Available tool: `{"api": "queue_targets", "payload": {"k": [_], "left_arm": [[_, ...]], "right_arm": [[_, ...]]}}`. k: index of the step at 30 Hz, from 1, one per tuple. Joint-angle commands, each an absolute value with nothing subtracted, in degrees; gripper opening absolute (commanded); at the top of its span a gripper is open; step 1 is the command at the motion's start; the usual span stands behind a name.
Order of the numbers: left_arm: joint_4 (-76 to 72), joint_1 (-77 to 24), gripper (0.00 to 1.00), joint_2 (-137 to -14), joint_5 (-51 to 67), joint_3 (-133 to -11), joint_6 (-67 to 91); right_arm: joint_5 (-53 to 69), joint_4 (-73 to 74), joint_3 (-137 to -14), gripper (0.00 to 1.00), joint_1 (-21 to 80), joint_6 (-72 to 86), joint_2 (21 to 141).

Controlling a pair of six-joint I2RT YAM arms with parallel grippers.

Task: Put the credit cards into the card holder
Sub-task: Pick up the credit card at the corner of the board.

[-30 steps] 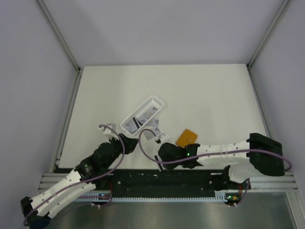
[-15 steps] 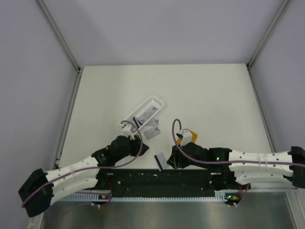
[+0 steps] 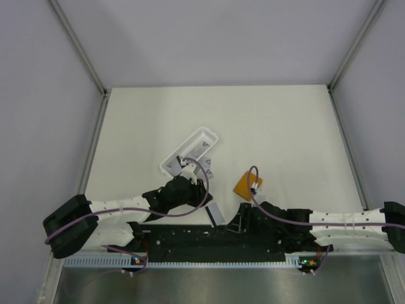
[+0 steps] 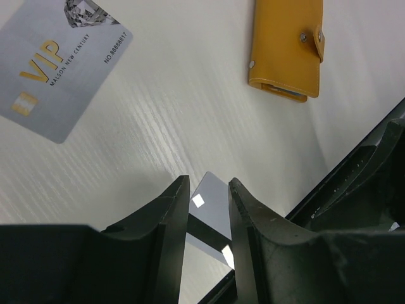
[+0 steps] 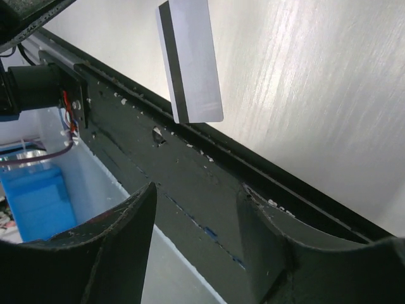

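Note:
A grey credit card with a black stripe [image 3: 216,214] lies flat at the table's near edge, partly over the black rail. In the left wrist view this striped card [image 4: 212,206] shows through the narrow gap of my left gripper [image 4: 209,183], which hovers just above it, slightly open and not gripping it. My right gripper [image 5: 196,190] stands wide open and holds nothing, over the rail and to the right of the same card [image 5: 190,60]. The orange-tan card holder [image 3: 247,184] [image 4: 286,47] lies closed on the table behind. A grey VIP card [image 4: 60,69] lies face up on the table.
A long white tray [image 3: 190,152] holding more cards sits behind the left gripper [image 3: 201,199]. The black mounting rail [image 3: 209,237] runs along the near edge. Grey walls and metal posts enclose the table.
My right gripper has opened wide and drawn back to the right, leaving the striped card at the near edge. My left arm has swung right, bringing its gripper over that card.

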State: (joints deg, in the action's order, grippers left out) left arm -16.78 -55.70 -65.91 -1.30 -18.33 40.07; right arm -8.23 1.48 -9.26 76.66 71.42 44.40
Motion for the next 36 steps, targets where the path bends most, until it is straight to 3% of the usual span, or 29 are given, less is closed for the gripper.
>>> {"api": "queue_targets", "payload": {"k": [1,36], "left_arm": [[-21.44,-56.07,0.37,-68.46,-2.37,-19.34,39.11],[-28.21,-64.25,0.32,-73.48,-4.30,-13.10,46.23]], "right_arm": [[-7.56,-8.34,-6.95,0.54,77.26,77.86,47.98],[-10.63,-15.91,-0.35,0.57,77.26,89.65,57.21]]}}
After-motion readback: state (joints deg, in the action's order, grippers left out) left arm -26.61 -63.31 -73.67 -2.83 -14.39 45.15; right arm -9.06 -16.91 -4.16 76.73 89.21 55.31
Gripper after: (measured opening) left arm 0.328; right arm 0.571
